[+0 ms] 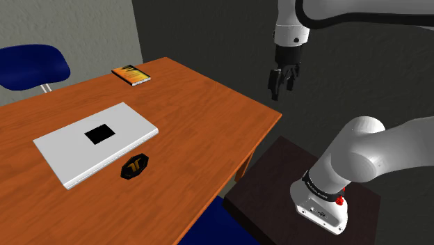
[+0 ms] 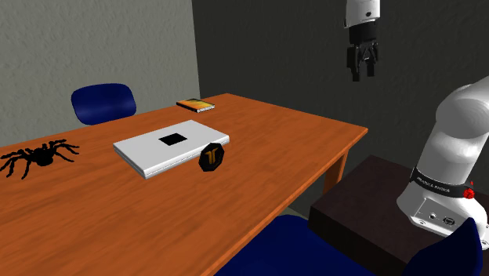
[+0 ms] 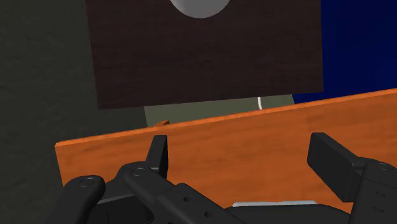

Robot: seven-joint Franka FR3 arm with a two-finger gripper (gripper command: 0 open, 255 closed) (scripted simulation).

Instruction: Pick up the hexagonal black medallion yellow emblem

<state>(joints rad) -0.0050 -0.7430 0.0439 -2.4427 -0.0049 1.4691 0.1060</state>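
The black hexagonal medallion (image 1: 135, 166) with a yellow emblem lies on the orange wooden table (image 1: 209, 104), near the front edge of a flat white slab. From the second exterior view the medallion (image 2: 212, 156) shows its emblem face. My gripper (image 1: 282, 85) hangs high in the air beyond the table's right edge, far from the medallion and well above the tabletop. It appears up high in the second exterior view too, gripper (image 2: 363, 69). In the wrist view my gripper (image 3: 245, 159) is open, its fingers (image 3: 159, 156) wide apart with nothing between them.
A flat white slab (image 1: 97, 143) with a black square lies mid-table. An orange book (image 1: 131, 75) sits at the far edge, a black spider (image 2: 39, 155) at the second exterior view's left. A blue chair (image 1: 31, 66) stands behind. My dark stand (image 1: 278, 188) is beside the table.
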